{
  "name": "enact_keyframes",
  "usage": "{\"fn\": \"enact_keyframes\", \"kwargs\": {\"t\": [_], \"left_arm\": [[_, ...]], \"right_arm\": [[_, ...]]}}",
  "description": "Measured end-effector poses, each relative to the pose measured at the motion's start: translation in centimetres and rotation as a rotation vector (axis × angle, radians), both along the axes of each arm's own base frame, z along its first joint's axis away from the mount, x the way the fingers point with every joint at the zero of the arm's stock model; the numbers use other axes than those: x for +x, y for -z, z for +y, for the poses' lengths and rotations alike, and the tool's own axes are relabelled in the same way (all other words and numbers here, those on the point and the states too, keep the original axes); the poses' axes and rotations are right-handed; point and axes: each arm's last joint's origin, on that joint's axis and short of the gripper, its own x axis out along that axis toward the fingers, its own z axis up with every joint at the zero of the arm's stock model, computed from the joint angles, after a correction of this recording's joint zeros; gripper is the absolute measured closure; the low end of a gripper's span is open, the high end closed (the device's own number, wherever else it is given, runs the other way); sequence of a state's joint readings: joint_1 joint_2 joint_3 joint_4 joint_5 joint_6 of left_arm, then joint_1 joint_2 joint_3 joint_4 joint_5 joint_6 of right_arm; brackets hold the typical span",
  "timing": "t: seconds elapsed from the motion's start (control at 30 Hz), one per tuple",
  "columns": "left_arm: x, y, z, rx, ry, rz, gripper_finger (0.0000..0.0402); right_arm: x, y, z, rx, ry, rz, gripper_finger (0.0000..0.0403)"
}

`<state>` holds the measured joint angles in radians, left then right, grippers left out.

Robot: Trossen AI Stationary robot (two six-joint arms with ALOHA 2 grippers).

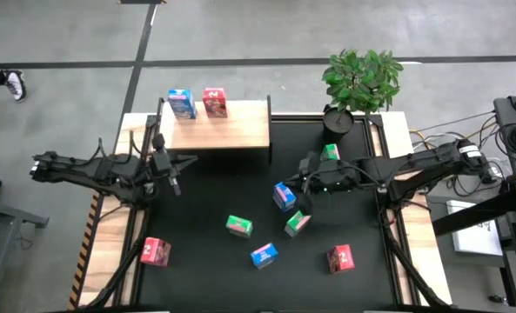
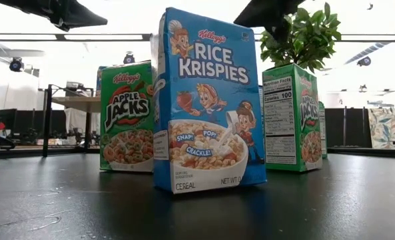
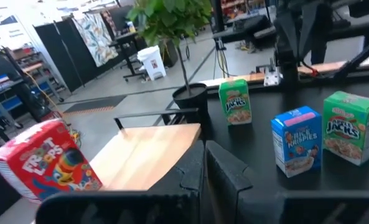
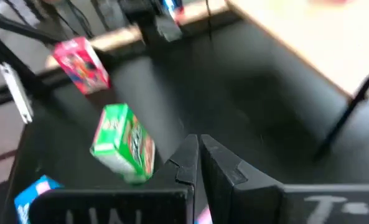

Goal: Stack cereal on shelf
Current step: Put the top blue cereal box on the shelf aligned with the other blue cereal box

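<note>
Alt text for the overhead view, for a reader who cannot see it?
Two cereal boxes, blue and red, stand on the wooden shelf; seven more are scattered on the black mat. The left gripper and right gripper hover shut and empty.

Robotics lab or workshop, concrete floor (image 1: 240,35), partition screens (image 3: 60,43), ceiling strip lights (image 2: 104,37), loose cables (image 1: 492,139)

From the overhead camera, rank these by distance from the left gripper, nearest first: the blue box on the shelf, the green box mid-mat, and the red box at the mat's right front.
From the left gripper, which is shut:
1. Blue box on the shelf, just beyond the gripper.
2. Green box mid-mat, toward the front and right.
3. Red box at the right front, clearly farthest, across the mat.
</note>
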<state>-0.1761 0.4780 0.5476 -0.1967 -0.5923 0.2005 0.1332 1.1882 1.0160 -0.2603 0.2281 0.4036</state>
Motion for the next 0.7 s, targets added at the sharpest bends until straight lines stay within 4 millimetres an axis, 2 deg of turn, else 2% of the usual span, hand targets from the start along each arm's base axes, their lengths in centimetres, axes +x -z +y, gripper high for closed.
{"fn": "enact_keyframes", "kwargs": {"t": [0.3,0.5,0.6,0.7], "left_arm": [[-1.4,-0.2,0.3,-0.002,-0.002,-0.026,0.0402],[-2.2,-0.5,0.4,0.004,-0.001,-0.06,0.0402],[-2.6,-0.7,0.5,0.002,-0.001,-0.076,0.0402],[-2.8,-0.7,0.5,0.001,-0.001,-0.086,0.0401]], "right_arm": [[2.1,-2.0,0.3,0.137,0.154,0.345,0.0394],[3.8,-1.6,0.3,0.253,0.365,0.585,0.039],[4.8,-1.1,0.5,0.279,0.385,0.689,0.0371],[6.1,-0.5,0.7,0.276,0.392,0.724,0.0332]]}}
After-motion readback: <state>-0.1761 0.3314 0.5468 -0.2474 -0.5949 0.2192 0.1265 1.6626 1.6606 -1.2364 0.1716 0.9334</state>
